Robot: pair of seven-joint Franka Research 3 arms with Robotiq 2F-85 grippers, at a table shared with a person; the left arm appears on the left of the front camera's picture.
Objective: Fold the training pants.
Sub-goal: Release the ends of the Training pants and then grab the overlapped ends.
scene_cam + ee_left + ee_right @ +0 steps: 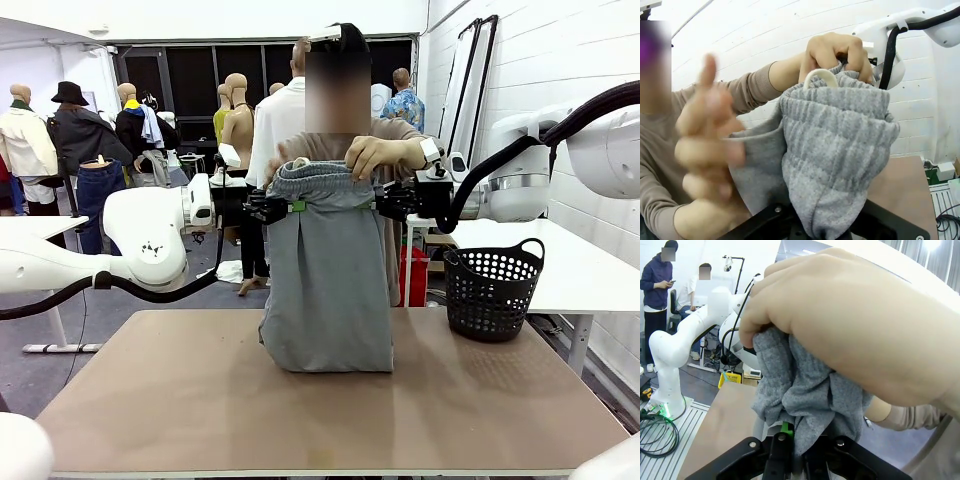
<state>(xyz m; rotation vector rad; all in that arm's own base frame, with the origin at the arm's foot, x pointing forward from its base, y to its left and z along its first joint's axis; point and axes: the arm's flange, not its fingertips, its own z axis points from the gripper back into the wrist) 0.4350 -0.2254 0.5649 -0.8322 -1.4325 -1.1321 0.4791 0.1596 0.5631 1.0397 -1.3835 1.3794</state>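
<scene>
The light grey training pants [328, 280] hang upright over the table, their lower end resting on the tabletop [200, 400]. My left gripper [285, 207] is shut on the left end of the gathered waistband [835, 145]. My right gripper [385, 200] is shut on the right end of the waistband [810, 395]. The person behind the table grips the waistband top with one hand [372, 155], seen close up as a hand [855, 325] in the right wrist view. Their other hand [710, 145] is held open beside the cloth. A white drawstring loop [821, 76] pokes out at the top.
A black perforated basket [492, 290] stands on the table at the right, near its far edge. The brown tabletop in front of the pants is bare. White tables stand to both sides beyond it.
</scene>
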